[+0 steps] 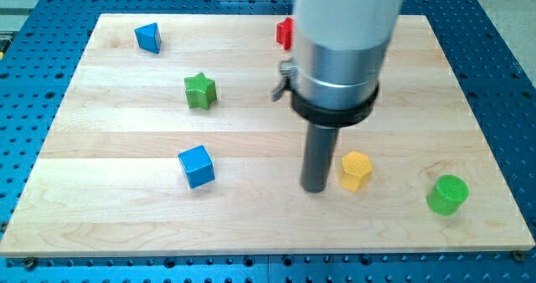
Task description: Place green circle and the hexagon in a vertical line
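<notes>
The green circle is a short green cylinder at the lower right of the wooden board. The yellow hexagon stands to its left and a little higher in the view. My tip is the lower end of the dark rod. It rests on the board just left of the yellow hexagon, close to it; I cannot tell whether they touch. The green circle lies well to the right of my tip.
A blue cube sits left of centre. A green star is above it. A blue triangular block is at the upper left. A red block at the top is partly hidden behind the arm's grey body.
</notes>
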Robot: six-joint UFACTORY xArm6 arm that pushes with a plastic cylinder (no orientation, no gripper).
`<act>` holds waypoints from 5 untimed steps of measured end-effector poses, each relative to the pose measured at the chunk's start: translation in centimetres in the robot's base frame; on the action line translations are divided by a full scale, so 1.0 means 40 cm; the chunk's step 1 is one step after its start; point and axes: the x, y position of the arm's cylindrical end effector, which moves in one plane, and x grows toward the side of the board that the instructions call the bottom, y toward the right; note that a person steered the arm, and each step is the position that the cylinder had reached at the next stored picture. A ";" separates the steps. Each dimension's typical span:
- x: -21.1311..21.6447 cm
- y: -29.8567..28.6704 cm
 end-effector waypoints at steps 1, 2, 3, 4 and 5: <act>-0.085 0.151; -0.080 0.145; 0.033 0.054; 0.115 0.113; 0.014 0.155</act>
